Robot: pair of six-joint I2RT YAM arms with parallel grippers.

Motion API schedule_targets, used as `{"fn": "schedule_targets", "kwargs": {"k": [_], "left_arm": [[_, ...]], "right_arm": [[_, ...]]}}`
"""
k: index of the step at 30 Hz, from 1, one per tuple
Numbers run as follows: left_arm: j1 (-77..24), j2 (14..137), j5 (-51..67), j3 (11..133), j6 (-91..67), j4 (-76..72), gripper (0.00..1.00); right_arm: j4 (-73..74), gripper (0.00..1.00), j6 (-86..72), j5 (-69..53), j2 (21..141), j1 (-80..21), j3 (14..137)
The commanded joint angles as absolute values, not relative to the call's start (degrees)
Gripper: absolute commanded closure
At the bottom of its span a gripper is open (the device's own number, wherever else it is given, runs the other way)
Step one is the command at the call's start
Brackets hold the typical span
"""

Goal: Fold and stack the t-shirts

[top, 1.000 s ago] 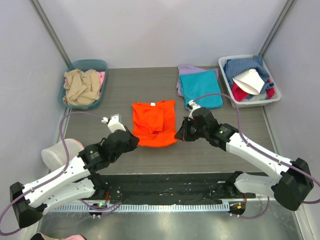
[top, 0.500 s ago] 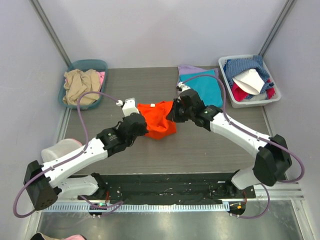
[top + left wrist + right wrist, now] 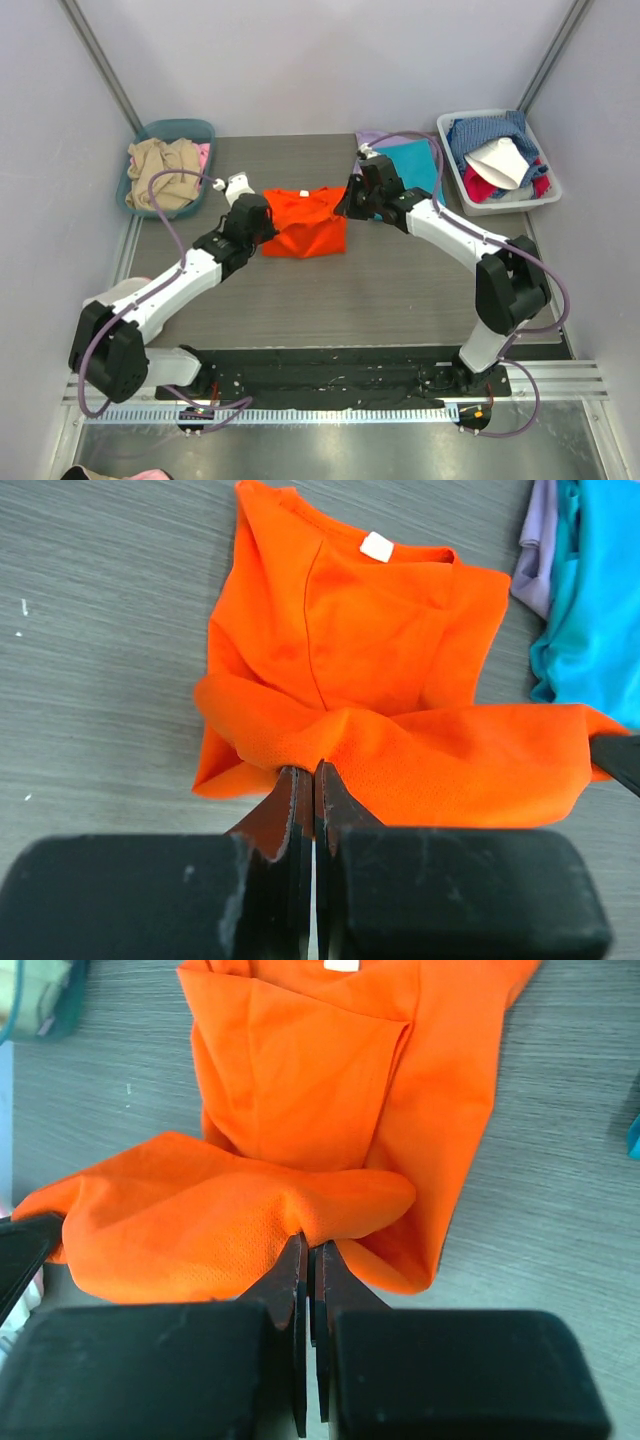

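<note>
Pinching the near edge of the orange t-shirt (image 3: pixel 380 650) at 2 spots, the left gripper (image 3: pixel 314 772) and right gripper (image 3: pixel 308 1245) are both clamped tight on the cloth, holding it doubled over the rest mid-table (image 3: pixel 400 290), with the teal t-shirt (image 3: pixel 415 172) lying on the lavender t-shirt (image 3: pixel 372 139) just beyond, to the right.

T-shirt (image 3: pixel 305 222) — folded pile (image 3: pixel 412 172) right, behind

Left hand (image 3: pixel 313 780) pinches orange t-shirt (image 3: pixel 370 670) hem — teal shirt (image 3: pixel 600 600) beside.
</note>
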State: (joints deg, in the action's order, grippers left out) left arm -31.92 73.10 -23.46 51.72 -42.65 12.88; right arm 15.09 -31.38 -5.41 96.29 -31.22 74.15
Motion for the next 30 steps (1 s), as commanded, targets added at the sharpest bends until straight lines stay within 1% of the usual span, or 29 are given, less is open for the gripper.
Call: {"fn": "schedule_targets", "kwargs": {"k": [1, 9, 13, 21, 25, 27, 28, 29, 30], "left_arm": [[-29.89, 76.98, -19.69, 54.14, -40.17, 5.55, 0.99], [-26.19, 88.14, -14.60, 60.11, -38.50, 0.26, 1.00], [-24.26, 94.03, -12.13, 64.07, -37.53, -1.30, 1.00], [-19.78, 100.10, -8.62, 69.17, -36.91, -2.90, 1.00], [-17.24, 102.83, -7.82, 70.48, -37.44, -4.92, 0.98], [-16.09, 105.01, -7.38, 71.01, -37.88, -6.23, 0.94], [-15.04, 105.90, -7.47, 71.97, -37.97, -7.72, 0.88], [-14.51, 106.87, -7.47, 72.85, -37.97, -8.34, 0.59], [-13.81, 109.31, -7.47, 74.08, -37.97, -8.26, 0.45]], "right_arm": [[10.82, 0.99, -30.50, -7.21, 98.17, -29.27, 76.64], [8.44, 0.99, -30.67, -9.32, 103.88, -26.11, 79.71], [8.00, 0.99, -30.76, -10.89, 107.40, -24.52, 84.10], [7.03, 0.99, -31.29, -13.18, 115.21, -21.80, 92.18], [5.81, 0.99, -31.82, -14.32, 120.05, -20.83, 96.32], [3.45, 0.96, -31.99, -15.55, 123.74, -20.39, 99.12], [2.73, 0.87, -31.99, -15.73, 125.32, -19.69, 100.36], [1.85, 0.79, -31.91, -16.43, 127.77, -19.17, 102.81], [0.37, 0.70, -31.99, -16.87, 129.18, -18.64, 103.88]]}}
